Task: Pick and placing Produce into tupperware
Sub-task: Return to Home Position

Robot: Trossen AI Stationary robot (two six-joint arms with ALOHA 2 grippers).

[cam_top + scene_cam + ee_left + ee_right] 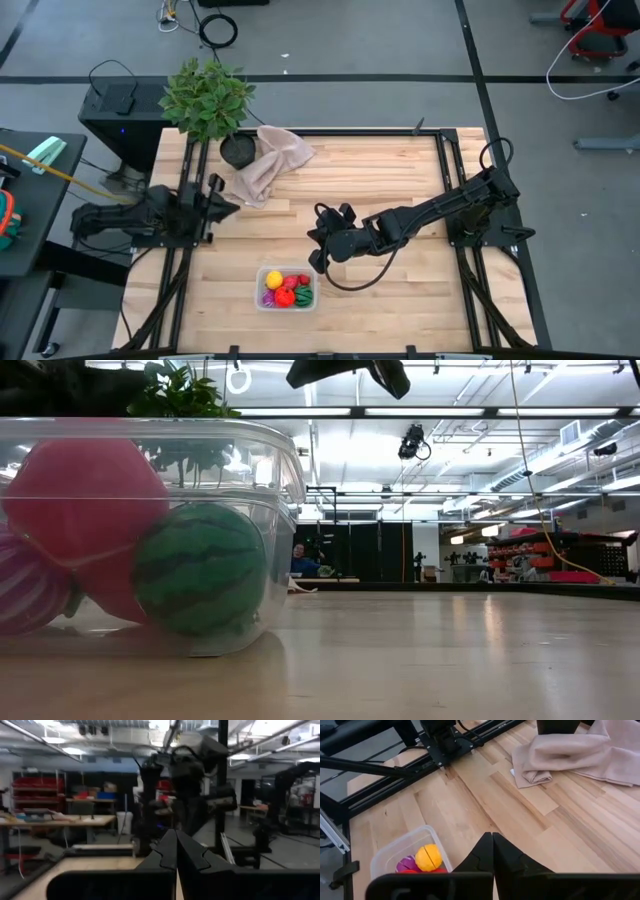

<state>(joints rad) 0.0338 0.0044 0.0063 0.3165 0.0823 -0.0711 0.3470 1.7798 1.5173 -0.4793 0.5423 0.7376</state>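
The clear tupperware tub (pixel 287 288) sits near the table's near edge and holds the produce: a yellow fruit (pixel 274 279), red pieces (pixel 286 296), a purple one (pixel 268 298) and the green striped ball (pixel 304 295). The low view shows the tub (pixel 250 470) close up with the striped ball (pixel 200 568) and a red fruit (pixel 85 500) resting on its floor. My right gripper (pixel 320 247) hangs shut above the table, just beyond the tub; the right wrist view shows its fingers (pixel 492 851) closed over bare wood. My left gripper (pixel 228 207) is moving, shut, at the table's left side (pixel 176 851).
A beige cloth (pixel 268 160) lies crumpled at the far side, next to a leafy potted plant (pixel 208 100). Black frame rails (pixel 185 190) run along the table's left and right sides. Bare wood (pixel 400 290) stretches right of the tub.
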